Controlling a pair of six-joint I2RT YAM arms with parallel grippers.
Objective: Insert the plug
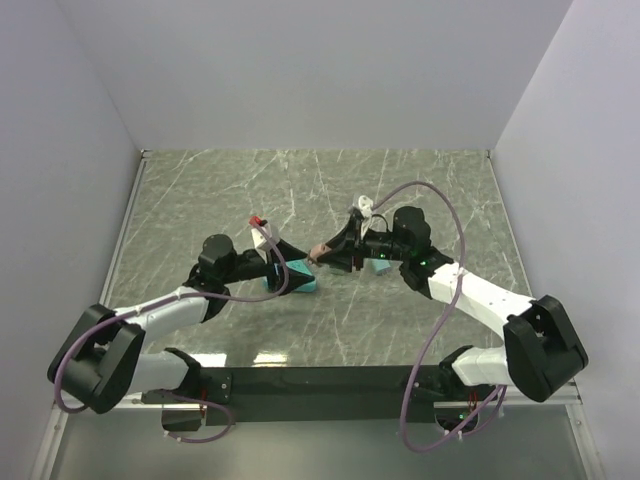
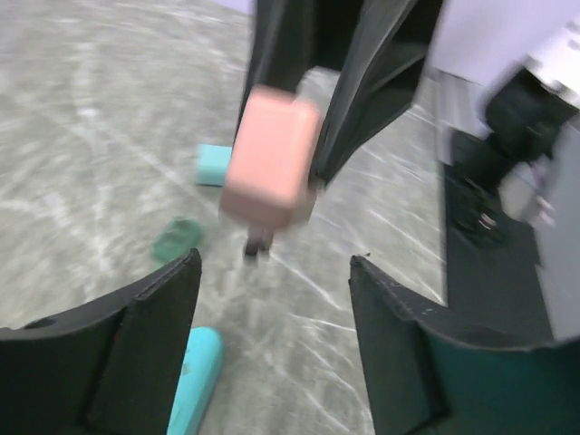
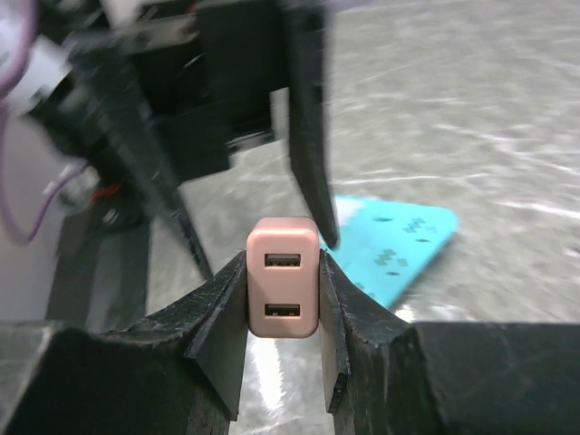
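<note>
My right gripper (image 3: 283, 263) clamps the pink two-port USB plug block (image 3: 283, 294). Facing it, my left gripper (image 2: 274, 272) gapes beside the flat teal power strip (image 3: 399, 245). Below lies the grey-green marbled tabletop (image 1: 200, 190), with plain white walls (image 1: 320, 70) around it.

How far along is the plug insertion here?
Done: the right gripper has the pink charger clamped. In hand: it is held beside the teal power strip, opposite the open left gripper. Left: it is not in any socket yet.
</note>
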